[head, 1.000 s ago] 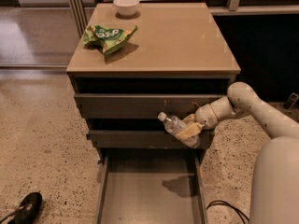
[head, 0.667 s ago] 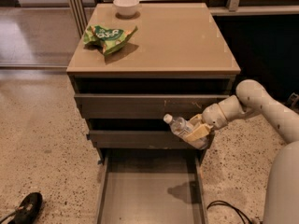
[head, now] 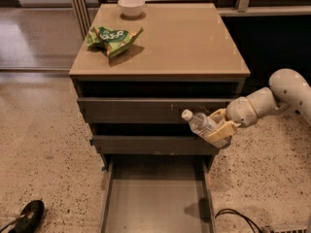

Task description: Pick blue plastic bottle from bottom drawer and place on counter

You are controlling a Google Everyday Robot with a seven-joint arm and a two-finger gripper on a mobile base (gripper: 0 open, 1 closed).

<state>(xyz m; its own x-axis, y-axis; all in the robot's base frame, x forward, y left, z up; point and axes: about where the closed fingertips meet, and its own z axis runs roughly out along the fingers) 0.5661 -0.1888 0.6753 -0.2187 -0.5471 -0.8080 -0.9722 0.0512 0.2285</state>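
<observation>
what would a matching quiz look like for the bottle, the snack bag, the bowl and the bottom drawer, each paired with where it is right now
Things
1. blue plastic bottle
2. green snack bag
3. white bowl
4. bottom drawer

Places or states
A. pulled out at the foot of the cabinet
B. at the back edge of the counter
C. clamped in the gripper, in the air over the bottom drawer's right side
D. on the counter's left part, in front of the white bowl

Pairs: 1-C, 2-D, 3-B, 4-A
</observation>
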